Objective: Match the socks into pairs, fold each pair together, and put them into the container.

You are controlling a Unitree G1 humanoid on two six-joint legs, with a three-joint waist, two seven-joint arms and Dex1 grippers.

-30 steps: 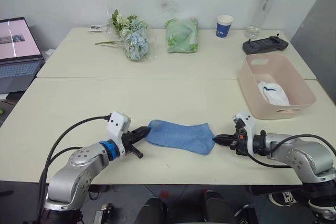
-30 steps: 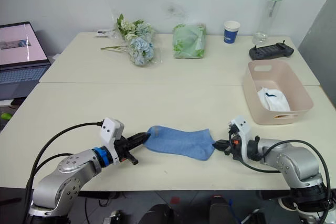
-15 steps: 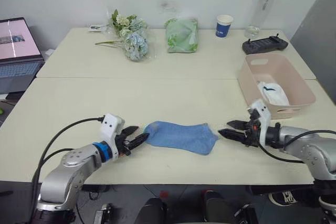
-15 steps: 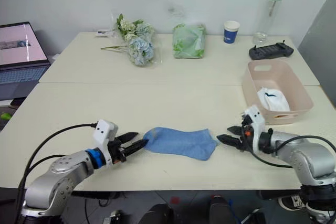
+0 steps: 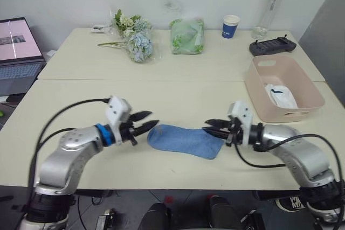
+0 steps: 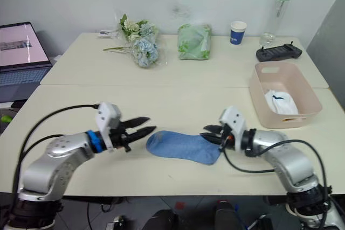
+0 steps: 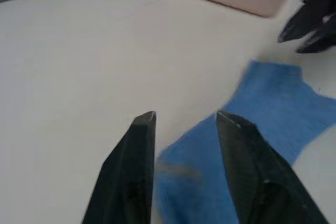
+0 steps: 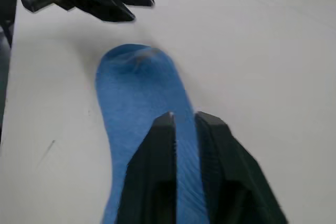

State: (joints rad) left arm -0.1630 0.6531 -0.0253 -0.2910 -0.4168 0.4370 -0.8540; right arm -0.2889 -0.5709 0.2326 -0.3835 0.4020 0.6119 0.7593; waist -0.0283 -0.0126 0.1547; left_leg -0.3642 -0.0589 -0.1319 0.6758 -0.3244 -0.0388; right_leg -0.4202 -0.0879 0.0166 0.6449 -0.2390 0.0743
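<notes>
Near the front edge of the pale, smooth bench [image 5: 178, 92], a light blue sock [image 5: 183, 140] is lying flat, its soft knit surface showing fine ribbing in the right wrist view and its rounded toe end pointing toward the robot's left. It appears thick enough to be two socks laid one on the other, though that cannot be told for sure. The left gripper [image 5: 145, 126] is hovering just beside the toe end, its two tapered black fingers [image 7: 137, 171] spread moderately apart with nothing between them. The right gripper [image 5: 211, 127] is hanging over the opposite, squarer cuff end, its fingers [image 8: 157, 177] drawn narrow, almost together, with only a thin gap; whether they are pinching any fabric cannot be told.

Toward the right edge of the bench, the container [image 5: 307, 98] is sitting, a pale pink plastic tub with rounded corners and a cut-out handle at each short end. A folded white sock bundle [image 5: 280, 96] with a small dark mark is lying inside it.

Along the far edge, a crinkly green cloth bundle [image 5: 187, 36], a wrapped bunch of pale flowers [image 5: 135, 39], a blue-and-white paper cup [image 5: 230, 26], a clear bottle [image 5: 271, 6] with a mint cap and a black handheld controller [image 5: 272, 46] are resting. An open laptop [image 5: 19, 52] is standing beyond the left edge.
</notes>
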